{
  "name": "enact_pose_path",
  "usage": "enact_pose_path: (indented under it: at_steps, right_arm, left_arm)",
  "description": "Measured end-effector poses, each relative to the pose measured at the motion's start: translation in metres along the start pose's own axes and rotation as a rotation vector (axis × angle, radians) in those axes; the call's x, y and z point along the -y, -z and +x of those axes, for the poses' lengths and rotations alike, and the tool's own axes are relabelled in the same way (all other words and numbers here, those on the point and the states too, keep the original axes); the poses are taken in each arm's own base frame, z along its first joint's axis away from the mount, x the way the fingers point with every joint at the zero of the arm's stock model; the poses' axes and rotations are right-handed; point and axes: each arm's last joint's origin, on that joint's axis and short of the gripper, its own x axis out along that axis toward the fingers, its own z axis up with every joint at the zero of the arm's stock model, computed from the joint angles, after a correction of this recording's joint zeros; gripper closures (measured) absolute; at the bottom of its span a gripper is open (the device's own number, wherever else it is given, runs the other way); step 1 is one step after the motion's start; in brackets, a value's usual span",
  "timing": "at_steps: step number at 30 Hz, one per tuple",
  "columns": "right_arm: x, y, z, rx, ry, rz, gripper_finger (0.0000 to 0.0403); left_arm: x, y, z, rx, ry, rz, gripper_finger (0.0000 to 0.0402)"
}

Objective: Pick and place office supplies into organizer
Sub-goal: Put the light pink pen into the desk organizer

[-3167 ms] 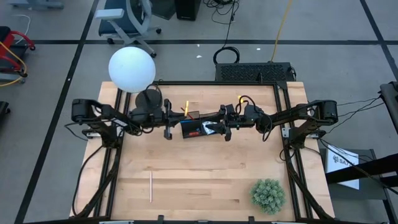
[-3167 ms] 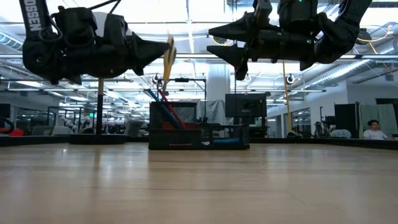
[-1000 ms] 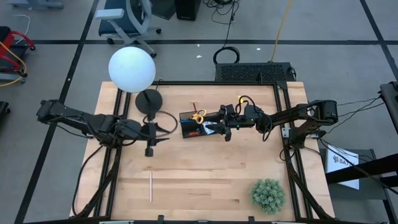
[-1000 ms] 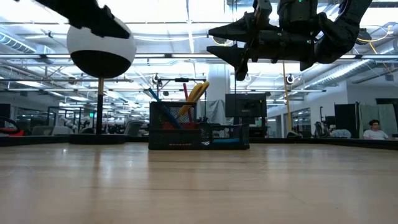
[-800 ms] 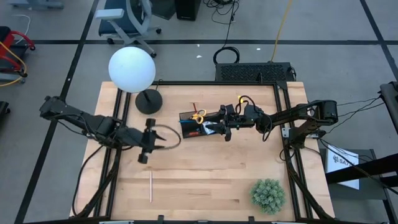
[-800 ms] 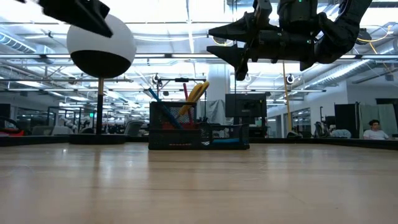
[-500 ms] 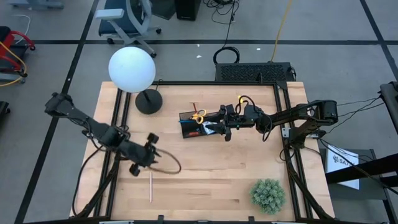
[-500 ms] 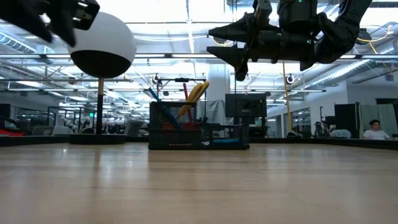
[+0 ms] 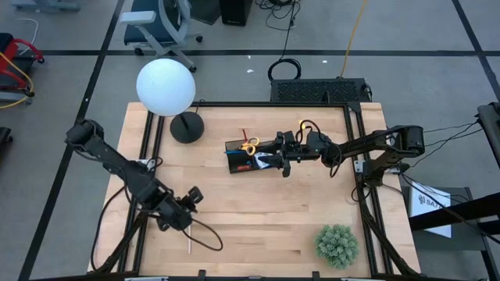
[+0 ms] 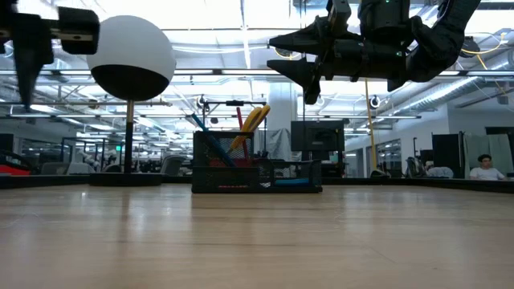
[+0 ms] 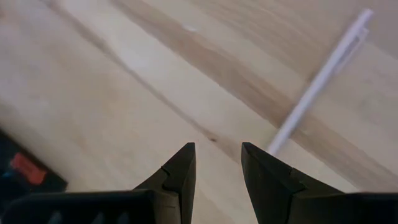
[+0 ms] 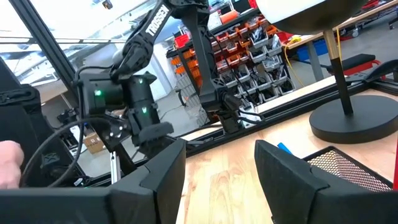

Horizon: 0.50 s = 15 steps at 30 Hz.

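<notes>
The table point(image 9: 258, 203) carries a white globe lamp point(image 9: 166, 87) at its far left corner, a green plant ball point(image 9: 337, 244) at the near right, and the organizer point(image 9: 251, 157) near the middle of the far half, already holding the yellow-handled scissors point(image 9: 250, 145) and some coloured pens. The right gripper point(image 9: 283, 158) hangs above the organizer's right end, fingers apart and empty. The left gripper point(image 9: 190, 204) sits low over the near-left boards, fingers parted with nothing between them; one pale pen point(image 9: 189, 244) lies flat on the wood just beyond its tips and off to one side — not in line with the gap. Principal risk: a thin pen flat on the boards gives little to pinch, and a descent made off-centre would likely roll it or push it aside. Second, a shallow closure may clip one end only, so the pen swings loose in transit. Lesser — the left arm's slack cable point(image 9: 205, 235) trails near the pen and could drag it.
</notes>
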Motion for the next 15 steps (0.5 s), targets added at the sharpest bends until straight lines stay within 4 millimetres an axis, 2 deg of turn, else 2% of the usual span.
enact_pose_path:
  at_steps: [10, 15]
  right_arm:
    - [0.000, 0.000, 0.000, 0.000, 0.002, 0.000, 0.0216]
    - [0.001, 0.001, 0.000, -0.010, 0.008, -0.001, 0.0216]
  left_arm:
    - [0.020, -0.006, 0.010, -0.017, 0.137, 0.036, 0.0277]
    - [0.026, -0.010, 0.018, -0.110, 0.141, 0.099, 0.0277]
